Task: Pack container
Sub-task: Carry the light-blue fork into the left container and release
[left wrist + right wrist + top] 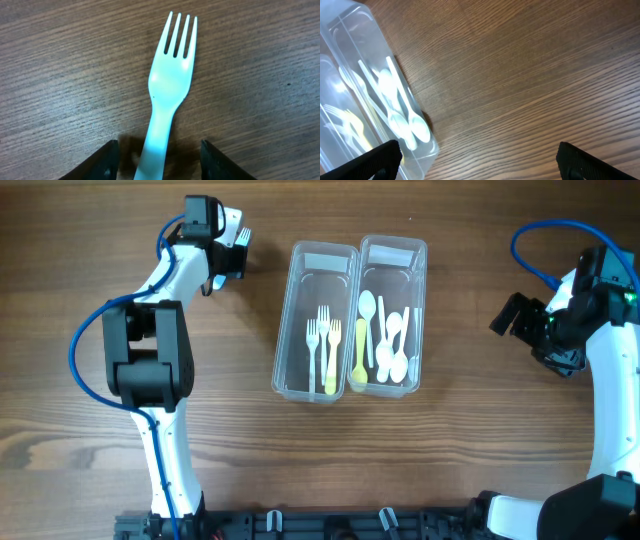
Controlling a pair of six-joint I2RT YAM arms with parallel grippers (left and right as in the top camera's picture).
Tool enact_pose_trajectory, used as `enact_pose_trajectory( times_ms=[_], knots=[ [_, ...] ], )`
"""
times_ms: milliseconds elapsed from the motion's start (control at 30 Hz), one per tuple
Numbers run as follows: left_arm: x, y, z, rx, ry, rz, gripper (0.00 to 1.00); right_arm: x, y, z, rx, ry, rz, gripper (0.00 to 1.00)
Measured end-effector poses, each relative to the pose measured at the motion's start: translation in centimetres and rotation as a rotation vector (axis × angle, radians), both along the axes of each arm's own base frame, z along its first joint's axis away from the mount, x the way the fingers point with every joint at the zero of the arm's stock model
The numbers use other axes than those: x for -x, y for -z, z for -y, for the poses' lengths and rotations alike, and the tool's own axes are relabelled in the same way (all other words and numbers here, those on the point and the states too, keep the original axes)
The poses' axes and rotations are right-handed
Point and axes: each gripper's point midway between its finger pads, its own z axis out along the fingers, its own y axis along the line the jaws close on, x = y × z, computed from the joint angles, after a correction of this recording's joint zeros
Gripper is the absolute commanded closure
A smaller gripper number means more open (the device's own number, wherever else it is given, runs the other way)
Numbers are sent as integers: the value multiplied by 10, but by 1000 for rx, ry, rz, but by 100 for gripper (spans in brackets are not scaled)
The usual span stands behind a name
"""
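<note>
A light blue plastic fork (pixel 170 85) lies flat on the wooden table, tines pointing away from me; its tip shows in the overhead view (pixel 243 235). My left gripper (pixel 159 161) is open, one finger on each side of the fork's handle with a gap on both sides; it is at the table's far left (pixel 230 252). Two clear containers stand side by side mid-table. The left container (pixel 300 260) holds forks (pixel 322 345). The right container (pixel 420 258) holds spoons (pixel 390 345). My right gripper (pixel 512 315) is open and empty, right of the containers.
The right wrist view shows the spoon container (pixel 385 55) at its left edge, with bare wood between the fingers of my right gripper (pixel 477 160). Blue cables loop beside both arms. The arm bases sit at the table's near edge.
</note>
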Motion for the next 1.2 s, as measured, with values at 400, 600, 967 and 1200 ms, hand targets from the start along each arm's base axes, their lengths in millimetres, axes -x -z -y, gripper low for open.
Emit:
enact_pose_trajectory(
  times_ms=[400,600,967,1200],
  knots=[
    [9,3,0,-7,15,-43,92,2,1,0,0,1,-8,0],
    [13,2,0,-7,15,-64,96,5,1,-1,-3,1,-20,0],
    [69,6,-1,4,-3,-302,96,5,1,-1,-2,-7,-21,0],
    [128,5,-3,9,-74,-544,96,5,1,-1,-1,-7,-22,0]
  ],
)
